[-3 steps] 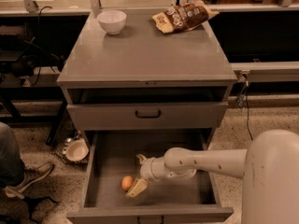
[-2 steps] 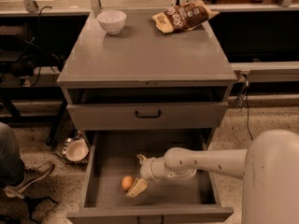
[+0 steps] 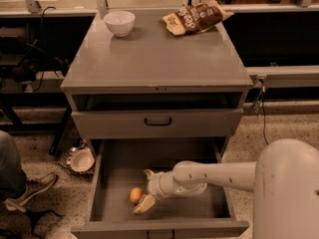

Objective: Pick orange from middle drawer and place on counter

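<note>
status: pick not yet made. claw (image 3: 144, 189) sits low inside the middle drawer (image 3: 110, 166), which is pulled fully out, with the arm (image 3: 214, 176) reaching in from the side away from the fruit. the two pale fingers stand spread apart, so the claw reads as open and holding nothing. orange (image 3: 135, 194) rests on the drawer floor just beyond the fingertips, roughly in line with the gap between them and closer to the lower finger; cannot tell whether it touches that finger. judgement: the drawer-open and approach steps are done and the grasp is lined up but not closed. left to do: close on the orange, lift it clear of the drawer walls, carry it up past the shut drawer front (image 3: 158, 122) above the claw, and set it down on the counter (image 3: 154, 63), which lies well above and behind the claw. far beyond the claw, on the counter's back edge, sit a white bowl (image 3: 119, 22) and a snack bag (image 3: 194, 18); bare surface shows between and in front of them for the placement.
</note>
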`<state>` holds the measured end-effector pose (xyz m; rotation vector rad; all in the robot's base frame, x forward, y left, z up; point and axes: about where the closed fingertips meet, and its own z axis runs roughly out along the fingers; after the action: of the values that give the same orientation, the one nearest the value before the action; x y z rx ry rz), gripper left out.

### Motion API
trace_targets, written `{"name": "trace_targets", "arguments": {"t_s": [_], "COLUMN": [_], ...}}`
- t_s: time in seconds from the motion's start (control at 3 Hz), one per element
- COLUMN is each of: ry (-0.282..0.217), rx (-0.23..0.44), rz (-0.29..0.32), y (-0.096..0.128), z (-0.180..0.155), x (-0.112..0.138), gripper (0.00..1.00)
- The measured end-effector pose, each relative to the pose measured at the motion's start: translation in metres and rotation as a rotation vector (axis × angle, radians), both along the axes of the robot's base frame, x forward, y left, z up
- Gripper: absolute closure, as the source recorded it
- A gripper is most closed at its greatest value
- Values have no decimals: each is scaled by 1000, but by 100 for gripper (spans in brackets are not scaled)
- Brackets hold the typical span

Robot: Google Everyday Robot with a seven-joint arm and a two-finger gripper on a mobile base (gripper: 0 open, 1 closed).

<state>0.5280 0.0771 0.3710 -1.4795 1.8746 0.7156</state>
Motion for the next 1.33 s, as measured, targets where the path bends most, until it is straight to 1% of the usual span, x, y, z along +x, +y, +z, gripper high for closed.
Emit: {"name": "trace_targets", "arguments": {"t_s": [0.33,0.67,1.0,1.33], "ry": [8,11,6,-12], "rx": [-18,-24,-26,-23], "rz": [5,7,-2,-14], "y": [3,4,2,-3], "z": [-7,-10,-7,3], "x": [-2,-4,-4,-5], "gripper": [3,21,44,67]}}
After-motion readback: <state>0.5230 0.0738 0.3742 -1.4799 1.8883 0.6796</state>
